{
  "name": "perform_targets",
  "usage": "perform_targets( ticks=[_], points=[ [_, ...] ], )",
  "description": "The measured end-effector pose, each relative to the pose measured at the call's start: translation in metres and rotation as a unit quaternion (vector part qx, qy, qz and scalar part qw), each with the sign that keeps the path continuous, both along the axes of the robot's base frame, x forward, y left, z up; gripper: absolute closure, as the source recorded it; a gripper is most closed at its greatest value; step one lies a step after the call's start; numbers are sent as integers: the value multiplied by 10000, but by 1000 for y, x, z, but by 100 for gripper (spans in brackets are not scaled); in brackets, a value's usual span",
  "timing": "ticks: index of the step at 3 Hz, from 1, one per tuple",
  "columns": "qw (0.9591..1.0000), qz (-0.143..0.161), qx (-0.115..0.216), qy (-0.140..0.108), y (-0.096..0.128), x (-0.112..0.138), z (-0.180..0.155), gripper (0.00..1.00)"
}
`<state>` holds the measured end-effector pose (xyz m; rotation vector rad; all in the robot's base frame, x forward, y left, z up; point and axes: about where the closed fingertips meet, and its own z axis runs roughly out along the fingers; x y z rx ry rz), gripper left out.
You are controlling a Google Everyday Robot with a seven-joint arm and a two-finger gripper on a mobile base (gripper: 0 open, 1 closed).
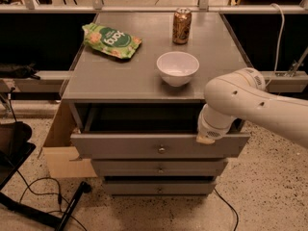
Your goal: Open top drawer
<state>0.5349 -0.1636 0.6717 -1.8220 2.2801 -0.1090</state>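
Observation:
The top drawer [120, 146] is a wide grey front with a small round metal knob [161, 149] at its centre. It stands pulled out from the grey cabinet, and its inside is dark. My white arm [250, 100] reaches in from the right. My gripper [208, 137] is at the arm's end, down at the upper edge of the drawer front, right of the knob. The wrist hides most of it.
On the cabinet top [120, 76] stand a white bowl [177, 67], a brown can [182, 26] and a green snack bag [110, 40]. Two narrower grey drawers [159, 168] sit below. A cardboard box [60, 148] is at the left, with cables on the floor.

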Motion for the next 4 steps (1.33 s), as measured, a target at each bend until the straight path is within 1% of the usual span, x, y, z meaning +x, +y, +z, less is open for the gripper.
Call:
perform_targets(
  ticks=[1,2,3,4],
  points=[
    [10000,-22,-20,90,-5,-7,-1,100],
    [10000,-22,-20,90,-5,-7,1,100],
    [9998,-35,-38,166,-8,-12,0,100],
    [9998,-35,-38,166,-8,-12,1,100]
  ],
)
